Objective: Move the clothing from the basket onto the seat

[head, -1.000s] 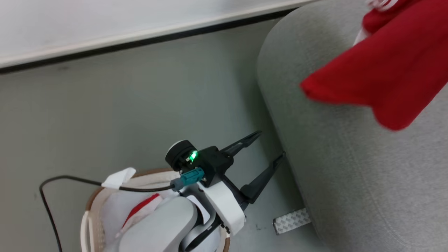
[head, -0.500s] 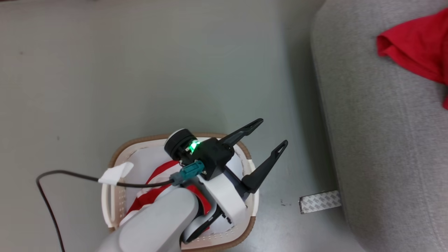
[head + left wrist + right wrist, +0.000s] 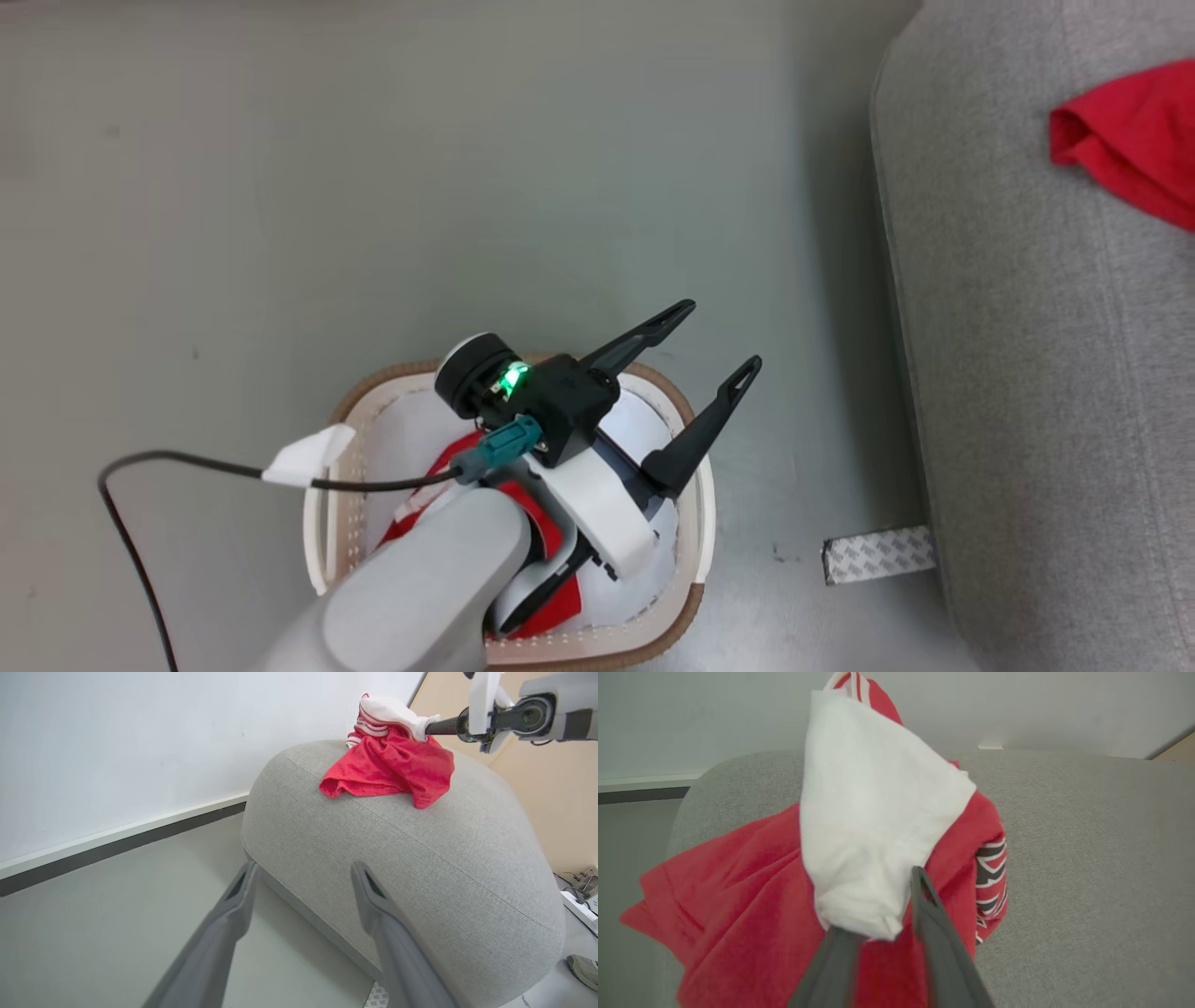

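Clothing (image 3: 555, 611) in red and white lies heaped in the basket (image 3: 707, 532), which stands on the grey floor (image 3: 373, 187). In the head view the left gripper (image 3: 719, 336) hovers over the basket's rim at about 1 o'clock. Its two dark fingers are spread wide and empty, pointing toward 2 o'clock. The clothing sits below and behind them, toward 7 o'clock, partly hidden by the pale forearm (image 3: 420, 597). The seat (image 3: 1027, 392) takes the 3 o'clock side, apart from the basket, with a strip of patterned tape (image 3: 878, 554) on the floor at its base. A red garment (image 3: 1130, 149) lies on the seat, at 2 o'clock from the left gripper and well apart from it.

The left wrist view looks along the splayed fingers at the seat's rounded corner. There the red garment is crumpled on top at 1 o'clock, and the right gripper (image 3: 430, 727) reaches in from 2 o'clock to its white part. In the right wrist view the right gripper is narrow, letting go of the white panel, which stands up toward 12 o'clock and hides one fingertip. The red cloth spreads over the seat toward 8 o'clock.
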